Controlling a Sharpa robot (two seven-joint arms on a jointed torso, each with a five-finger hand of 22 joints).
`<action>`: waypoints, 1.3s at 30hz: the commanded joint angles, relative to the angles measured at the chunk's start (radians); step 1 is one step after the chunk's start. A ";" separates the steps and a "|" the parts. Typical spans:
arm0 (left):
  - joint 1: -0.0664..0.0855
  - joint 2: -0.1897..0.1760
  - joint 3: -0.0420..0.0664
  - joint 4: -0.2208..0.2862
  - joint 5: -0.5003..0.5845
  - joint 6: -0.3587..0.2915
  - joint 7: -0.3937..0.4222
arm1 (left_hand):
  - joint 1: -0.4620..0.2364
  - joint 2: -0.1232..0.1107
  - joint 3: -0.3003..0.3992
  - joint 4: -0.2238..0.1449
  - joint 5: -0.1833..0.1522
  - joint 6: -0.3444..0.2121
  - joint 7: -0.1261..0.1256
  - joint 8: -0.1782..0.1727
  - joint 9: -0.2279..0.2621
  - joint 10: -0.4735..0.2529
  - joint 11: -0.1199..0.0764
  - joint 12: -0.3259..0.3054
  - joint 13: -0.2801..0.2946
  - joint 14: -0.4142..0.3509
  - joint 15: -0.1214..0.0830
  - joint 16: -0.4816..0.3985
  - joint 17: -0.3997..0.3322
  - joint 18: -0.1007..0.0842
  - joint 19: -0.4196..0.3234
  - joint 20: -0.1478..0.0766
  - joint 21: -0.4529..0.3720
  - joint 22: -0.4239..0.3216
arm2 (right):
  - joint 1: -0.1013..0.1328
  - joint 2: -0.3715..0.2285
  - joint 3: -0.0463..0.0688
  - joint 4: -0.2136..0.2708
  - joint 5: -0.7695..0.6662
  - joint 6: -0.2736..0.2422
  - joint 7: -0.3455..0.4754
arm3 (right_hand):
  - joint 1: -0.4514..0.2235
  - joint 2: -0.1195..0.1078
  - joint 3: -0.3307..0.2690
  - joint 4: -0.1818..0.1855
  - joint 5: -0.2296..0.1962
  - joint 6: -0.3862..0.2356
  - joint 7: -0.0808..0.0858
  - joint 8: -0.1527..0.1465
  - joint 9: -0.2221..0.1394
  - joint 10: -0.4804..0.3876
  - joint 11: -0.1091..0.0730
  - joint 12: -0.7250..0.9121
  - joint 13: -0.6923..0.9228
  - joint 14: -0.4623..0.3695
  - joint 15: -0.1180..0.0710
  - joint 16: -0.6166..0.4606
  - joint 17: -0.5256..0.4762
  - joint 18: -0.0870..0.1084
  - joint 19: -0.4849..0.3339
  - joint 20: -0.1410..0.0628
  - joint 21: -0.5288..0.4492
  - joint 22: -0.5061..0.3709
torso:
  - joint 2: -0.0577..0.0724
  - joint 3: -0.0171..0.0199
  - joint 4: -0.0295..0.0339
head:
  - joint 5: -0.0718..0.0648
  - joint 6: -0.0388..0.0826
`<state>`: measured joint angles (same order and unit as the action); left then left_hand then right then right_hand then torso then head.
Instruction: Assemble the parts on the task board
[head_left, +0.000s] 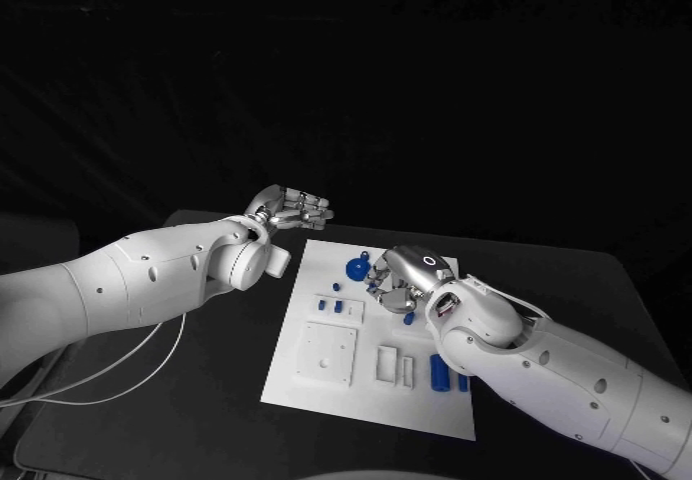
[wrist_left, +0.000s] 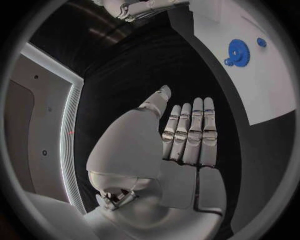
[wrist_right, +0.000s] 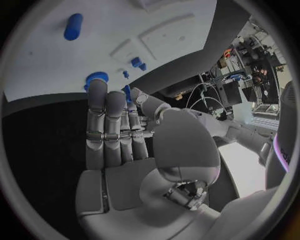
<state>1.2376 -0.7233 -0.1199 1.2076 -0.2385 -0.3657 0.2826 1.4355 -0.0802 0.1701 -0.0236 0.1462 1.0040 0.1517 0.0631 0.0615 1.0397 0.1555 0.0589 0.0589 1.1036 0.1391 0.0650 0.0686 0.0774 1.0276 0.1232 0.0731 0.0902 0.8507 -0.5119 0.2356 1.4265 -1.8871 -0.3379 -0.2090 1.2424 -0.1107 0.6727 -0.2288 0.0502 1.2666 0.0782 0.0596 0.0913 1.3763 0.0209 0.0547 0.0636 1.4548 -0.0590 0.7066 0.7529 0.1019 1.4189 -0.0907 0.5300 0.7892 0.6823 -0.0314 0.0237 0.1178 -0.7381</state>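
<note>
Board (head_left: 335, 385) mid-table, blue parts loose on it, gear (head_left: 358, 268) near far edge. Right hand (head_left: 405, 283) over far end, fingers curled, small blue part held. Left hand (head_left: 290, 211) off-board, empty, fingers straight. Looks like carry step; next probably needs clean placing of small part.

A black table (head_left: 173, 400) carries thin white cables (head_left: 137, 375) trailing near its left edge.

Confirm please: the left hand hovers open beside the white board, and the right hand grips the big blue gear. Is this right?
Not quite. The right hand grips a small blue part: in the right wrist view its fingers are curled around it. The big blue gear lies untouched on the board. The left hand hovers open.
</note>
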 joint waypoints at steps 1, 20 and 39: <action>0.001 0.006 0.001 0.007 0.029 -0.032 0.027 | -0.003 0.007 -0.002 -0.003 -0.001 0.008 0.002 0.003 0.000 -0.005 0.001 0.000 0.000 -0.008 0.002 -0.004 -0.001 0.002 0.004 0.004 0.004 -0.001 | -0.006 0.018 -0.013 -0.015 -0.026 0.005 0.022 | 0.000 0.008 0.003 -0.006 0.003 0.006 -0.002 0.005 0.001 0.007 -0.004 0.006 0.002 0.000 -0.009 -0.001 -0.001 0.014 0.006 -0.001 -0.005 0.001 | 0.002 -0.0009 -0.0005 | 0.027 -0.007; 0.001 0.029 0.001 0.032 -0.021 -0.057 0.051 | -0.001 0.009 0.000 -0.006 0.000 0.010 0.001 0.004 0.000 -0.002 0.000 0.000 0.000 -0.008 0.002 -0.004 0.000 0.004 0.004 0.005 0.006 -0.004 | -0.055 0.095 -0.090 -0.075 -0.065 0.003 0.023 | -0.003 0.013 0.003 -0.014 0.004 0.005 -0.002 0.005 0.002 0.005 -0.004 0.006 0.002 -0.001 -0.010 0.003 -0.006 0.015 0.013 -0.002 -0.024 0.056 | 0.002 0.0008 -0.0019 | 0.087 -0.029; 0.001 0.033 0.001 0.036 -0.027 -0.051 0.048 | -0.003 0.010 -0.001 -0.008 -0.001 0.012 0.000 0.003 0.000 -0.006 0.001 0.000 0.000 -0.012 0.004 -0.004 0.000 0.004 0.002 0.006 0.006 -0.007 | -0.077 0.096 -0.112 -0.073 -0.067 0.009 0.014 | -0.007 0.016 0.003 -0.020 0.004 0.004 -0.002 0.005 0.002 0.005 -0.004 0.006 0.002 -0.001 -0.010 0.010 -0.010 0.017 0.024 -0.001 -0.040 0.122 | 0.002 0.0008 -0.0019 | 0.110 -0.046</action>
<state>1.2374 -0.6919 -0.1202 1.2417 -0.2585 -0.4139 0.3161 1.4355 -0.0802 0.1676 -0.0262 0.1462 1.0110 0.1518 0.0630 0.0615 1.0397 0.1554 0.0589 0.0589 1.1003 0.1428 0.0651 0.0686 0.0774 1.0276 0.1232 0.0731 0.0841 0.7763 -0.4150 0.1257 1.3519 -1.9402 -0.3376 -0.1954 1.2382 -0.1036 0.6749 -0.2433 0.0510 1.2640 0.0790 0.0608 0.0915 1.3775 0.0158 0.0551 0.0643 1.4553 -0.0639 0.7105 0.7435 0.1020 1.4362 -0.0917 0.4952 0.9099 0.6843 -0.0306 0.0215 0.2271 -0.7811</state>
